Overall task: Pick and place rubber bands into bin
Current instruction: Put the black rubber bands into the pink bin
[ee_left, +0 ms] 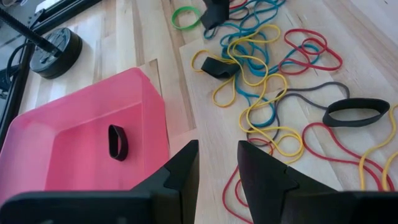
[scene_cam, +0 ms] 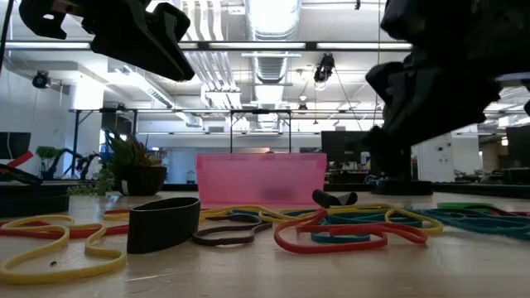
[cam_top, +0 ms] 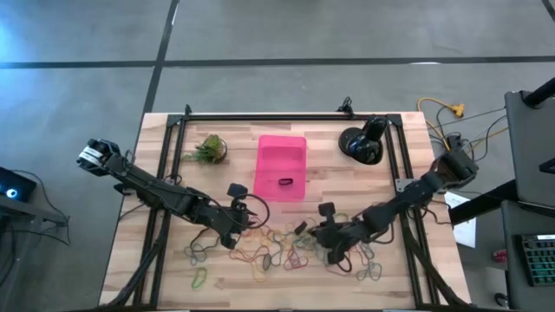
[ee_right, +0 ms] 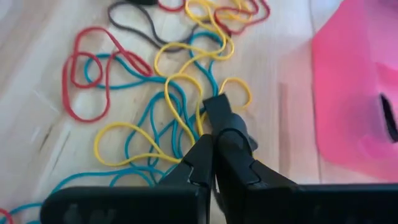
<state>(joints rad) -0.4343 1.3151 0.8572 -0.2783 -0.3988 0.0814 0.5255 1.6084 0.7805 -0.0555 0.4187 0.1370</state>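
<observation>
Right gripper (ee_right: 214, 134) shut over the pile of bands; left gripper (ee_left: 217, 165) fingers apart beside the bin's edge.

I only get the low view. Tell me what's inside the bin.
Observer: One black rubber band lies on the floor of the bin, nothing else.
Operator: Report the right gripper.
Observer: The right gripper is shut over the pile.
Operator: Now the left.
Observer: The left gripper is open and empty, beside the bin's wall.
</observation>
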